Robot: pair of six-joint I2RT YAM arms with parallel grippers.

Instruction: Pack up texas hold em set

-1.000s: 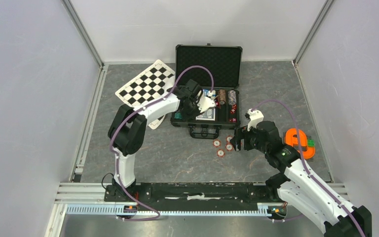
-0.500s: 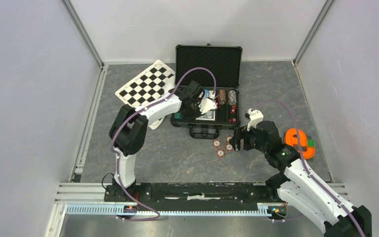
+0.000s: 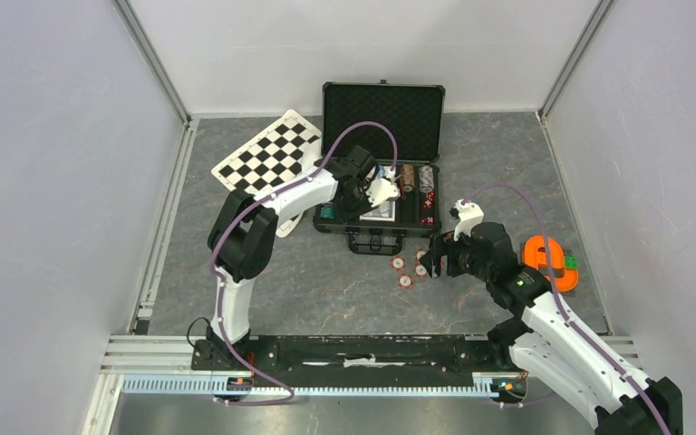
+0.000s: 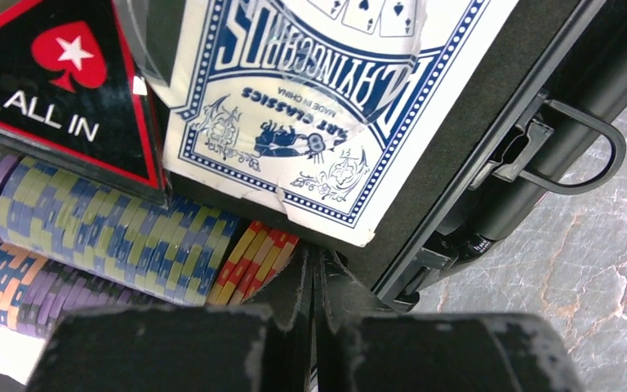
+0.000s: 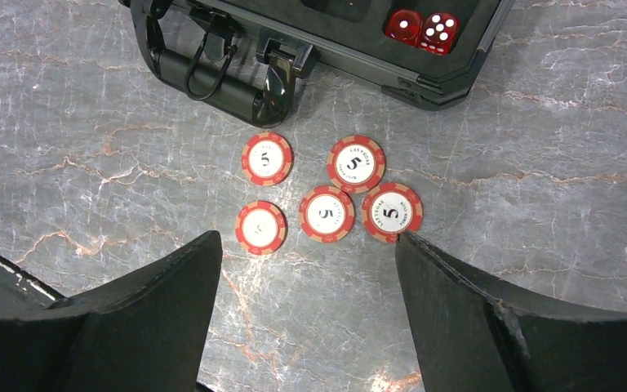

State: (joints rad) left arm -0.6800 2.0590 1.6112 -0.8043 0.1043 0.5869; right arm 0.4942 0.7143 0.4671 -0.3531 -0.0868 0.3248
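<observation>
Left elbow [image 3: 246,237] slightly closer to case [image 3: 382,118]

You see the black case [image 3: 382,109] standing open at the far middle of the worktop [image 3: 326,281], with its foam-lined lid upright and its handle [image 5: 212,82] turned to the near side. Inside lie a blue card deck [image 4: 310,106], beside it a black triangular "ALL IN" button [image 4: 65,98], rows of striped chips [image 4: 114,237] set on edge, and several red dice [image 5: 423,28]. Five red chips [image 5: 326,213] with white centres lie flat on the worktop just in front of the handle, close together, none stacked.
</observation>
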